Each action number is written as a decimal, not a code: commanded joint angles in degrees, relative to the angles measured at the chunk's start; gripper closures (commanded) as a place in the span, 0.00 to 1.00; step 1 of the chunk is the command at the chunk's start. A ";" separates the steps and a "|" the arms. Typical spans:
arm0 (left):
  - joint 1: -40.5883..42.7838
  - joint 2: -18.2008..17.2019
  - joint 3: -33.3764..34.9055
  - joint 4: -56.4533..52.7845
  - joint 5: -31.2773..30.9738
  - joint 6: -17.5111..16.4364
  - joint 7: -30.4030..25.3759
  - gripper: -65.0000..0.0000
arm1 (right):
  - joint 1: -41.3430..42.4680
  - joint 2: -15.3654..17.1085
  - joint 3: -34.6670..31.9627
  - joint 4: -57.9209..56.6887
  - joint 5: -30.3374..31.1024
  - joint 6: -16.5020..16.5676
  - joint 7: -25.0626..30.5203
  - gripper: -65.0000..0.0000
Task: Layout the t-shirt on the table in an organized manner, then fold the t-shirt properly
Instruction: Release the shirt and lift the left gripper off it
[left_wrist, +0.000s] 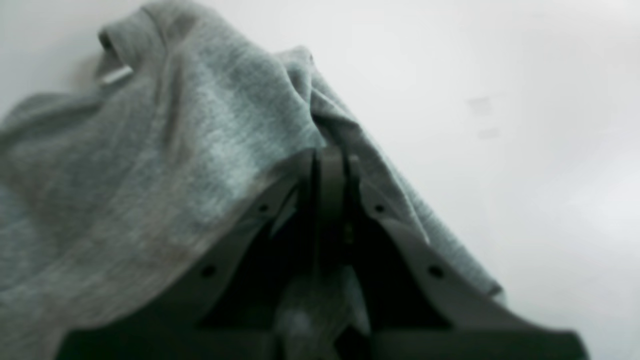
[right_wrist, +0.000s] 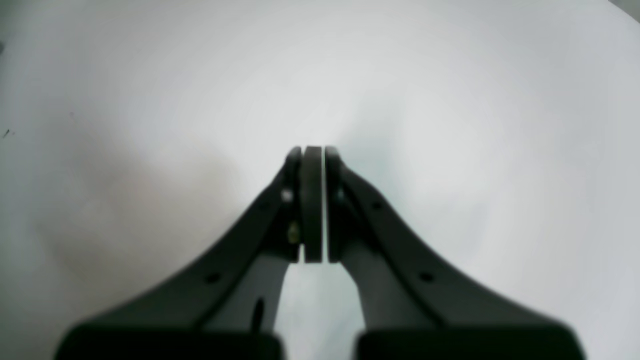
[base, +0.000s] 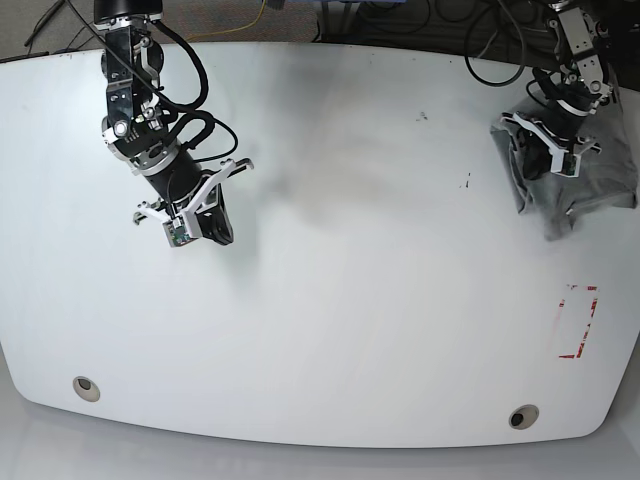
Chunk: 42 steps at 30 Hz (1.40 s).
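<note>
The t-shirt lies bunched in a heap at the far right edge of the table, up-table from the red outline mark; no lettering is visible. The left gripper is at the heap, fingers clenched on a fold of grey cloth, which lies behind both jaws in the left wrist view. The right gripper is well apart from the t-shirt, across the table near the far left side, pressed closed on nothing over bare white surface. Risk, judged: a one-point pinch may drag the heap as a lump rather than open it, or slide it off the nearby edge. Orientation: no clear long axis; a collar with a pale tag shows in the wrist view, pointing away from the gripper.
</note>
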 joint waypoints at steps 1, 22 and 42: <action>-0.25 -1.28 -0.31 0.81 -0.78 -0.08 -0.86 1.00 | 0.55 0.40 0.23 1.34 0.43 -0.09 1.62 1.00; -3.59 0.92 -0.84 13.21 -0.96 -0.08 4.59 1.00 | -0.50 0.40 0.23 1.34 0.43 0.00 1.70 1.00; -1.92 10.85 -17.81 24.11 -0.52 -0.08 9.25 1.00 | -0.24 0.40 0.23 1.17 0.43 0.00 1.70 1.00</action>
